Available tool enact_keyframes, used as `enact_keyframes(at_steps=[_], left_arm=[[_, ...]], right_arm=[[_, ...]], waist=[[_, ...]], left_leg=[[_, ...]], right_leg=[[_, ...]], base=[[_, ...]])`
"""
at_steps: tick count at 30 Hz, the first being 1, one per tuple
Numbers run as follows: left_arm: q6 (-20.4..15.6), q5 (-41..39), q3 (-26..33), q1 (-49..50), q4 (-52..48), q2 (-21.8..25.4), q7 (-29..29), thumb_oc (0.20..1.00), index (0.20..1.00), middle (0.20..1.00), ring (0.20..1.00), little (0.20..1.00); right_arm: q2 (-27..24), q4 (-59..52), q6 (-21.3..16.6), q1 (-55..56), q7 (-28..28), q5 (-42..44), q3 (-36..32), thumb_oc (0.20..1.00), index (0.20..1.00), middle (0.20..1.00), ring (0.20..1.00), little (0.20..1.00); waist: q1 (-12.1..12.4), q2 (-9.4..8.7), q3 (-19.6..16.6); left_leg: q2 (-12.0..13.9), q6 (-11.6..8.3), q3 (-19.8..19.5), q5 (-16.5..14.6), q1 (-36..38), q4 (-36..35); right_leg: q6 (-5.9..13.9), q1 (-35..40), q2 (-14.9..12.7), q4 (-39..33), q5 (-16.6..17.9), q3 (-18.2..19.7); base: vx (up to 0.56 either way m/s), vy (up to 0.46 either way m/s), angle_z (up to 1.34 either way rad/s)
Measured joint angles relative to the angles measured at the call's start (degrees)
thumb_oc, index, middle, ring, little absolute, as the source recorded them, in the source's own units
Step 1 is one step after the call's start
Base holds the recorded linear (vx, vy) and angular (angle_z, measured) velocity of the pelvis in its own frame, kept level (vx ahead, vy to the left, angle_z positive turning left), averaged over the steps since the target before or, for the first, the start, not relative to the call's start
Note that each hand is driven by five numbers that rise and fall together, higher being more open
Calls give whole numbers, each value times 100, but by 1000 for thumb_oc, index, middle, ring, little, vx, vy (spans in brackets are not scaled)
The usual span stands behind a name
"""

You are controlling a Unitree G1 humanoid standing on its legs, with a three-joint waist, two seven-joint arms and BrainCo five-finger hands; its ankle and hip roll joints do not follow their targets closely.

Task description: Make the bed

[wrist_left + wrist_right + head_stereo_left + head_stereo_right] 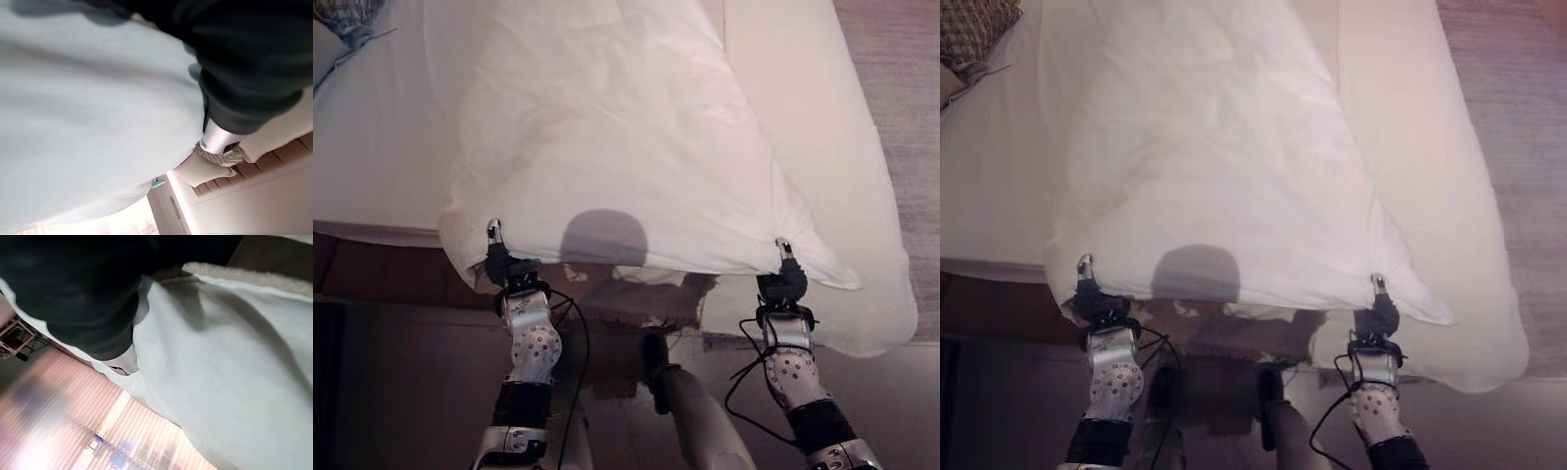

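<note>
A white duvet [607, 127] lies lengthwise over the bed [372, 147], and its near edge hangs just past the near side of the mattress. My left hand [505, 266] grips the duvet's near left corner, with the thumb over the top of the cloth. At the near right corner my right hand [784, 278] holds it the same way. The rest of both hands is at the cloth's near edge. The left wrist view has the duvet [88, 122] against my left hand [215, 139]. In the right wrist view the duvet [234, 382] rests against my right hand [124, 357].
A patterned pillow [974, 29] lies at the bed's far left corner. The bed's brown wooden base [372, 264] runs below the mattress edge. Striped carpet [901, 98] lies along the bed's right side, where a fold of white bedding [871, 294] hangs over.
</note>
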Motion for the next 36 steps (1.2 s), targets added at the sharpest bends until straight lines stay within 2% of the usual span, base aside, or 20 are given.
enact_keyframes(at_steps=[1, 2, 3, 4, 5, 7, 8, 10, 12, 13, 14, 16, 18, 20, 23, 28, 29, 31, 34, 36], left_arm=[[-2, -2, -24, -2, -30, 39, -11, 200, 200, 200, 200, 200], [-5, -8, -120, -46, 99, 5, -21, 200, 200, 200, 200, 200], [15, -16, -336, -75, 411, 20, -55, 200, 200, 200, 200, 200], [116, -34, -494, 86, 420, 4, -80, 200, 200, 200, 200, 200], [121, -30, -495, 257, 331, 12, -121, 200, 200, 200, 200, 200], [128, -8, -455, 325, 337, 81, -198, 200, 200, 200, 200, 200], [141, -1, -461, 309, 333, 82, -211, 200, 200, 200, 200, 200], [183, 2, -359, 304, 326, 137, -210, 200, 200, 200, 200, 200], [234, 7, -422, 363, 308, 182, -192, 200, 200, 200, 200, 200], [236, 8, -450, 384, 302, 194, -183, 200, 200, 200, 200, 200], [234, 8, -452, 397, 243, 198, -157, 200, 200, 200, 200, 200], [220, 14, -335, 503, 41, 203, -117, 200, 200, 200, 200, 200], [228, 14, -336, 493, 30, 203, -111, 200, 200, 200, 200, 200], [186, 16, -367, 560, -147, 148, -86, 200, 200, 200, 200, 200], [188, 8, -375, 584, -140, 190, -19, 200, 200, 200, 200, 200], [201, 3, -480, 507, -88, 141, -11, 200, 200, 200, 200, 200], [209, 3, -455, 476, -88, 177, -14, 200, 200, 200, 200, 200], [209, 4, -382, 362, -45, 149, -8, 200, 200, 200, 200, 200], [192, 6, -360, 338, -46, 51, -7, 200, 200, 200, 200, 200], [200, 12, -393, 309, -21, 46, -2, 200, 200, 200, 200, 200]], right_arm=[[41, 6, -3, 5, -6, 1, -9, 200, 200, 200, 200, 200], [41, 11, -11, 79, -22, 9, -15, 200, 200, 200, 200, 200], [-52, -126, -44, 185, -46, 10, -70, 200, 200, 200, 200, 200], [-82, -234, -51, 235, -2, -1, -210, 200, 200, 200, 200, 200], [-6, -151, -42, 202, 16, 1, -187, 200, 200, 200, 200, 200], [18, -152, -40, 222, 75, 2, -146, 200, 200, 200, 200, 200], [20, -152, -39, 247, 95, 1, -147, 200, 200, 200, 200, 200], [53, -119, -23, 314, 123, 0, -40, 200, 200, 200, 200, 200], [56, -111, -26, 510, 144, -1, -34, 200, 200, 200, 200, 200], [51, -110, -28, 557, 160, 0, -36, 200, 200, 200, 200, 200], [41, -95, -24, 551, 173, 0, -22, 200, 200, 200, 200, 200], [38, 69, 27, 379, 174, 1, 97, 200, 200, 200, 200, 200], [38, 73, 27, 367, 177, 0, 102, 200, 200, 200, 200, 200], [-57, 92, 37, 368, 176, -170, 96, 200, 200, 200, 200, 200], [-55, 95, 50, 286, 112, -238, 102, 200, 200, 200, 200, 200], [-114, 456, 51, 177, 99, -238, 94, 200, 200, 200, 200, 200], [-102, 465, 54, 123, 98, -239, 93, 200, 200, 200, 200, 200], [-93, 426, 55, 144, 101, -242, 41, 200, 200, 200, 200, 200], [-93, 421, 50, 150, 97, -243, -53, 200, 200, 200, 200, 200], [-33, 457, 46, 196, 83, -272, -158, 200, 200, 200, 200, 200]], waist=[[27, -9, 5], [-49, -2, 10], [-144, 40, 21], [-140, 110, -33], [-158, 160, -50], [-107, 156, -54], [-146, 175, -55], [-178, 149, -51], [-175, -2, -85], [-195, -43, -105], [-188, -104, -109], [-149, -97, -103], [-193, -110, -111], [-111, -81, -131], [-142, -81, -129], [-114, -98, -87], [-138, -162, -30], [-163, -265, 10], [-171, -220, 29], [-172, -157, 30]], left_leg=[[-74, -394, -35, 247, -16, -25], [-339, -271, 357, 355, -102, 96], [-735, 40, 758, 312, -195, 347], [-1124, 583, 1166, 481, 237, -107], [-1126, 590, 1414, 422, 404, -228], [-1358, 776, 1358, 276, 453, -68], [-1422, 782, 1264, 280, 455, -66], [-1450, 942, 1148, 464, 471, -337], [-1644, 964, 1248, 480, 520, -433], [-1744, 986, 1247, 494, 527, -468], [-1868, 1053, 1433, 537, 529, -531], [-1850, 1095, 1486, 568, 498, -603], [-1846, 1089, 1376, 564, 547, -586], [-1674, 1101, 1569, 581, 486, -760], [-1688, 1027, 1425, 659, 349, -697], [-1869, 669, 635, 413, 185, 37], [-1840, 485, 594, 79, 12, 492], [-1288, 264, 370, -72, -29, 621], [-532, 231, 92, -43, 131, 133], [-126, 116, 314, 35, 145, -200]], right_leg=[[81, -26, -43, 27, 20, 73], [284, 33, -359, -77, 78, 55], [467, 192, -720, -302, 143, 125], [594, 363, -1009, -693, 433, 183], [578, 473, -1050, -822, 494, 170], [659, 551, -1120, -690, 362, 243], [741, 524, -1000, -559, 235, 278], [587, 84, -8, 684, -540, 390], [336, 102, 371, 630, -574, 126], [274, 173, 387, 401, -522, 125], [-28, 221, 281, 61, -306, 46], [-315, 301, 278, -189, -98, -13], [-310, 431, 281, -343, -58, -62], [-23, 395, 364, -630, 74, -16], [-215, 396, 369, -772, 254, -41], [-509, 414, 244, -402, 70, 55], [-569, 441, 156, -418, 111, 66], [-438, 487, 26, -598, 191, 74], [-418, 437, 50, -582, 214, 133], [-280, 425, 123, -571, 193, 107]], base=[[256, 1282, -7], [217, 1044, 37], [119, 672, 35], [25, 307, -17], [28, 427, -54], [7, 327, -35], [5, 226, -21], [20, 159, 9], [12, 129, 29], [-9, 85, 17], [-11, 41, -8], [0, 1, -33], [-87, -161, -5], [-57, -162, -25], [-61, -112, 9], [-34, 17, 24], [25, 227, 4], [34, 213, 11], [48, 419, -4], [52, 796, 2]])
